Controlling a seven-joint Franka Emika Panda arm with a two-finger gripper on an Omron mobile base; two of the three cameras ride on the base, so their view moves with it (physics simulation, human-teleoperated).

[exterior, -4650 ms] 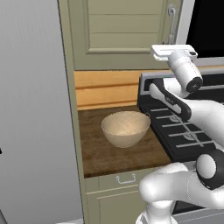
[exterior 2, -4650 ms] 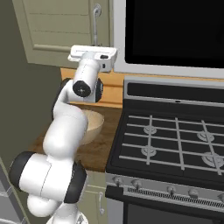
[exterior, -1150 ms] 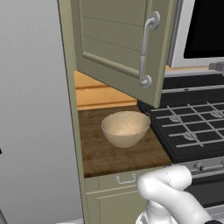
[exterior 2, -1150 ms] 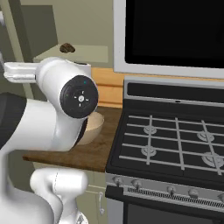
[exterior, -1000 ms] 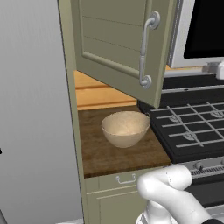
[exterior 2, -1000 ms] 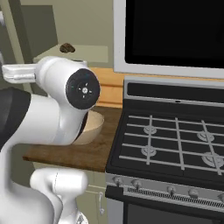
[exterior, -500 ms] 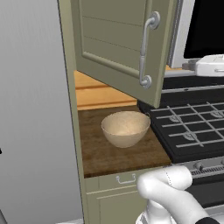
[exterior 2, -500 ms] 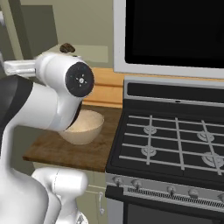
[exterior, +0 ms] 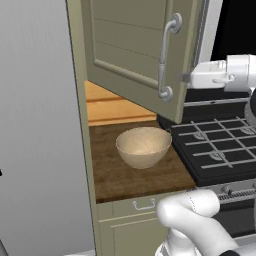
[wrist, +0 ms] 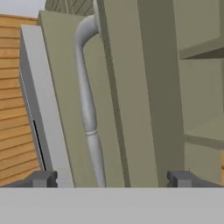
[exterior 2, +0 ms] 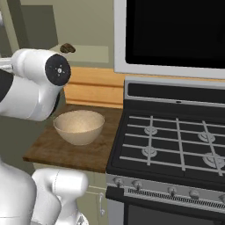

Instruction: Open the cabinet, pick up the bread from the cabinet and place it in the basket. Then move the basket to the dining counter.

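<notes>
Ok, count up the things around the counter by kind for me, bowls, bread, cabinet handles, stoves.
Basket bowl: 1
Bread: 1
Cabinet bar handles: 2
Drawer handle: 1
Stove: 1
Total: 6

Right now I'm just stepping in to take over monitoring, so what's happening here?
The white arm is working on the cabinet, whose door stands partly open. Its tool is open, empty, and facing the door's silver handle up close. The bread, a small dark item, sits on the cabinet shelf. The basket sits empty on the wood countertop beside the stove.
</notes>
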